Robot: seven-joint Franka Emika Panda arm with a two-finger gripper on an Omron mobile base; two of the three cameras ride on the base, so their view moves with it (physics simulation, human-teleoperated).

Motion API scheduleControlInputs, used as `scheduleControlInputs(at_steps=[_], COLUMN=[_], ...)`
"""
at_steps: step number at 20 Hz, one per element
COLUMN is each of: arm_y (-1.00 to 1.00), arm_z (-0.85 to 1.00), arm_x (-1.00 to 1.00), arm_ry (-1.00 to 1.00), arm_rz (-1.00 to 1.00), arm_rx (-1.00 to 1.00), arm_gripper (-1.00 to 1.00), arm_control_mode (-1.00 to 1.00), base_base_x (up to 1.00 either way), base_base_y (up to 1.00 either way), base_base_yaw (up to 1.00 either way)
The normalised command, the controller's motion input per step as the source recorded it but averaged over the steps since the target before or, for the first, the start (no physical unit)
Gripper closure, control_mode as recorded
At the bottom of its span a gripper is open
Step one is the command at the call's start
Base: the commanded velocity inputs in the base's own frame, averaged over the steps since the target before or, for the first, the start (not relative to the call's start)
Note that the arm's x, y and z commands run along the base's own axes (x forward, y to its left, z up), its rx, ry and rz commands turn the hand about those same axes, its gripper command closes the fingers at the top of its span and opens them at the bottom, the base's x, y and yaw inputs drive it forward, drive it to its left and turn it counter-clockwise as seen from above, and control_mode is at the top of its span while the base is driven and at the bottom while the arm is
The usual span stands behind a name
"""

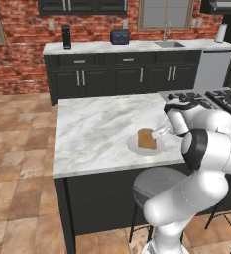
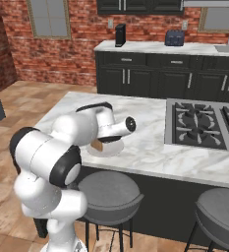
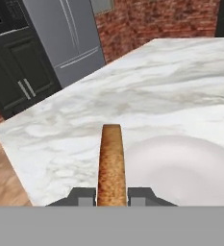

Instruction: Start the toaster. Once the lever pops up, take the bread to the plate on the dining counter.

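My gripper (image 1: 160,133) is shut on the bread (image 1: 146,139), a small golden-brown slice held upright over the pale round plate (image 1: 137,147) on the marble dining counter (image 1: 92,129). I cannot tell whether the slice touches the plate. In the hand view the bread (image 3: 111,158) stands edge-on between the fingertips (image 3: 82,196) of the gripper (image 3: 111,197), with the plate (image 3: 185,163) just to its right. From the right base view, bread (image 2: 97,145) and plate (image 2: 111,149) peek out under my forearm. The navy toaster (image 1: 120,36) sits far back on the wall counter.
A cooktop (image 2: 197,123) is set into the counter's right end. Round grey stools (image 1: 154,183) (image 2: 219,214) stand along the near side. A tall black appliance (image 1: 66,36) and a sink (image 1: 169,43) are on the wall counter. A steel fridge (image 3: 65,33) stands beyond the island.
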Motion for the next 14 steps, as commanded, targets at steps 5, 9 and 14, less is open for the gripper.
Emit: scheduleControlInputs(at_steps=[5,9,14], arm_y=[0.0,0.0,0.0], arm_z=[-0.28,-0.23,-0.13], arm_x=[0.01,0.07,0.15], arm_ry=[0.0,0.0,0.0], arm_rz=[0.0,0.0,0.0], arm_rx=[0.0,0.0,0.0], arm_gripper=[1.0,1.0,1.0], arm_control_mode=[-1.0,-1.0,-1.0], base_base_x=[0.0,0.0,0.0], base_base_y=[0.0,0.0,0.0], base_base_yaw=[0.0,0.0,0.0])
